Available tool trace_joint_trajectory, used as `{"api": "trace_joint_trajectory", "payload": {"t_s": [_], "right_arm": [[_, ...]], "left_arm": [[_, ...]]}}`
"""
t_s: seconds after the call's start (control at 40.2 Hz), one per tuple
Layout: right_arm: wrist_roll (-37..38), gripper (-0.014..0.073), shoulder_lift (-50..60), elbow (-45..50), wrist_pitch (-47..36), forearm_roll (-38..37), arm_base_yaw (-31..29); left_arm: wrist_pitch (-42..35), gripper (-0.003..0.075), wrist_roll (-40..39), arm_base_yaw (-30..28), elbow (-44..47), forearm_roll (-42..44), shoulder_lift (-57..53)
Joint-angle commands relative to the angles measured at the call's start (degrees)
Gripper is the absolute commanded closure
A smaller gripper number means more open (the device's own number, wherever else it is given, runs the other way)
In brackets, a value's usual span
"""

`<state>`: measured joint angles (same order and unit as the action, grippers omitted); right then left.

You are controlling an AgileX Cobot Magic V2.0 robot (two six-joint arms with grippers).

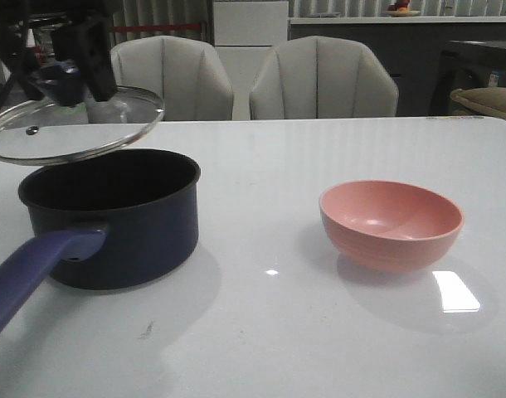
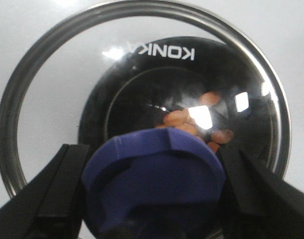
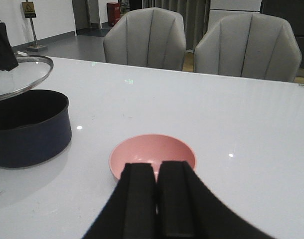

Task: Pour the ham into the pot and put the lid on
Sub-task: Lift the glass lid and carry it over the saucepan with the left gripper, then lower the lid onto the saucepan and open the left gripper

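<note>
The dark navy pot point(image 1: 112, 215) with its purple-blue handle point(image 1: 33, 269) stands at the table's left. My left gripper point(image 1: 70, 79) is shut on the lid's dark blue knob point(image 2: 152, 199) and holds the glass lid point(image 1: 75, 124) tilted just above the pot. In the left wrist view, several orange-pink ham chunks point(image 2: 192, 119) show through the lid's glass point(image 2: 52, 99), lying in the pot's dark bottom. My right gripper point(image 3: 157, 172) is shut and empty, hovering near the pink bowl point(image 3: 152, 152). It is out of the front view.
The pink bowl point(image 1: 391, 224) stands empty on the white table point(image 1: 261, 332) to the right of the pot. Two grey chairs point(image 1: 323, 79) stand behind the table's far edge. The pot point(image 3: 27, 129) and the lid point(image 3: 17, 74) also show in the right wrist view.
</note>
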<state>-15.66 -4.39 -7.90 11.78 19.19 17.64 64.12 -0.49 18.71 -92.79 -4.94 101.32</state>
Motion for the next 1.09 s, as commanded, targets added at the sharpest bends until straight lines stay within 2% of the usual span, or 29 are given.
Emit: {"api": "trace_joint_trajectory", "payload": {"t_s": [0.0,0.72,0.795,1.068], "right_arm": [[-0.6,0.0445,-0.6,-1.6,-4.72,0.08,0.12],[-0.6,0.0445,-0.6,-1.6,-4.72,0.08,0.12],[-0.6,0.0445,-0.6,-1.6,-4.72,0.08,0.12],[-0.6,0.0445,-0.6,-1.6,-4.72,0.08,0.12]], "left_arm": [[-2.46,0.0461,-0.04,2.28,-2.17,-0.37,-2.97],[-2.74,0.0455,-0.04,2.93,-2.17,-0.84,3.16],[-2.85,0.0428,-0.04,2.82,-2.17,-0.73,3.67],[-2.78,0.0203,-0.04,2.82,-2.17,-1.87,5.01]]}}
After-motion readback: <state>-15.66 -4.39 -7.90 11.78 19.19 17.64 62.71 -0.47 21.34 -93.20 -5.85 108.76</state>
